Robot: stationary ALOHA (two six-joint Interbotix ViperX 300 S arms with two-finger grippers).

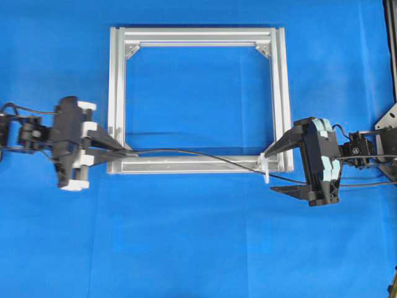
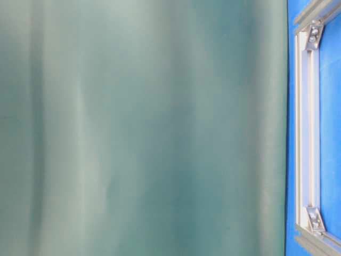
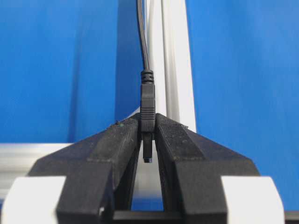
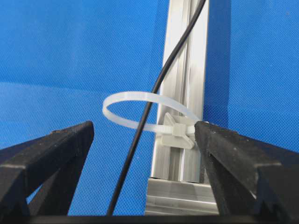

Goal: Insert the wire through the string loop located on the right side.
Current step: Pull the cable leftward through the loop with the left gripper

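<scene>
The wire (image 1: 198, 153) is a thin black cable that runs along the front bar of the aluminium frame (image 1: 118, 93). At the frame's front left corner my left gripper (image 1: 128, 151) is shut on its plug end (image 3: 147, 107), and the tip pokes back between the fingers (image 3: 126, 140). The string loop (image 1: 265, 167), a white tie, sits at the frame's front right corner. In the right wrist view the wire (image 4: 140, 135) crosses the loop (image 4: 122, 98); I cannot tell whether it passes through. My right gripper (image 4: 144, 128) is open, one finger on each side of loop and wire.
Blue cloth covers the table (image 1: 198, 248). A dark green sheet (image 2: 144, 128) fills most of the table-level view, with only a side bar of the frame (image 2: 303, 133) showing. A black stand and bracket (image 1: 388, 118) are at the right edge.
</scene>
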